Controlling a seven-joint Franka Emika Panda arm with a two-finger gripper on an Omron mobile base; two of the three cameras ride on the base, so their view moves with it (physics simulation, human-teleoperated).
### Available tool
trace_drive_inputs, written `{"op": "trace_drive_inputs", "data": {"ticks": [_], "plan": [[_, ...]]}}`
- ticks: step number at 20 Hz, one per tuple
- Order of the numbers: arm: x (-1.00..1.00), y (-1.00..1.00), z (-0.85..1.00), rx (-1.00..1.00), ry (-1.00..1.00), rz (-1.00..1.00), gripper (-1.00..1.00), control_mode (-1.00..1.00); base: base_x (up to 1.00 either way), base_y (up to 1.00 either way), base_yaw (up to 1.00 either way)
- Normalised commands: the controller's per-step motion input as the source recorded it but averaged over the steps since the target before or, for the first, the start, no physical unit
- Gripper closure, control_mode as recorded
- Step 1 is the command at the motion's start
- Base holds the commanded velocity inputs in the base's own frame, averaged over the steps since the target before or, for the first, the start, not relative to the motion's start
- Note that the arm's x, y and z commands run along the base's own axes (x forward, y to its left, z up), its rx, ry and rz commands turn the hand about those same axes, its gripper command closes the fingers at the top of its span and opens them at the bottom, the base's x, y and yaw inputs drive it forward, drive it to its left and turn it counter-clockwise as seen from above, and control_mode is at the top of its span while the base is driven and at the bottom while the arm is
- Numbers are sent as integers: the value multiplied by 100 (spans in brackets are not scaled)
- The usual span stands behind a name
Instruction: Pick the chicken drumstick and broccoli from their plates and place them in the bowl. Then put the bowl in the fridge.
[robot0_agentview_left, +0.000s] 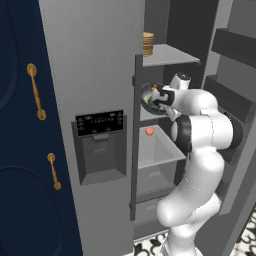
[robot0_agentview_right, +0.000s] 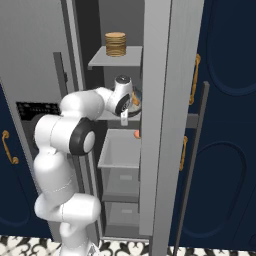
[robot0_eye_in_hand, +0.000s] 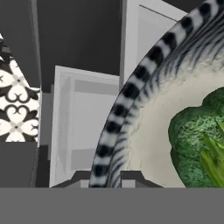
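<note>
Cream-white stoneware with a black-and-white striped rim is what the pincer (robot0_eye_in_hand: 108, 178) has between its two dark tips, which sit one on each side of the bowl's (robot0_eye_in_hand: 131, 96) rim, pinching it at the edge. In the left base view the bowl (robot0_agentview_left: 152, 97) hangs at the end of the arm, inside the open fridge (robot0_agentview_left: 95, 75), at the height of a middle shelf (robot0_agentview_left: 146, 115), with the broccoli (robot0_eye_in_hand: 199, 144) lying against its pale inner wall and an orange-brown bit that is probably the chicken drumstick (robot0_agentview_left: 154, 89) showing above the rim. The bowl looks stiff, hard and fairly heavy for a one-sided rim hold, so it will likely want to tip about the tips; its glaze may be slick, and a knock on the shelf edge could chip it. The rim is the only hold on offer, and the loose food inside could roll if it tilts. Around it, a stack of flat golden discs (robot0_agentview_left: 148, 44) sits on the shelf above, a small orange-pink fruit (robot0_agentview_left: 149, 131) rests just below by a pale drawer (robot0_agentview_left: 156, 155), and the fridge's door (robot0_agentview_right: 160, 100) stands close on the right, narrowing the way in. Navy cabinets with gold handles (robot0_agentview_left: 35, 90) flank the fridge.
</note>
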Motion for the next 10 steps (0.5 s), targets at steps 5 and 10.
{"op": "trace_drive_inputs", "data": {"ticks": [5, 10], "plan": [[39, 6, -12, 0, 1, 1, 100, -100, 0, 0, 0], [58, 1, -4, 0, 0, 1, 100, -100, 0, 0, 0]]}}
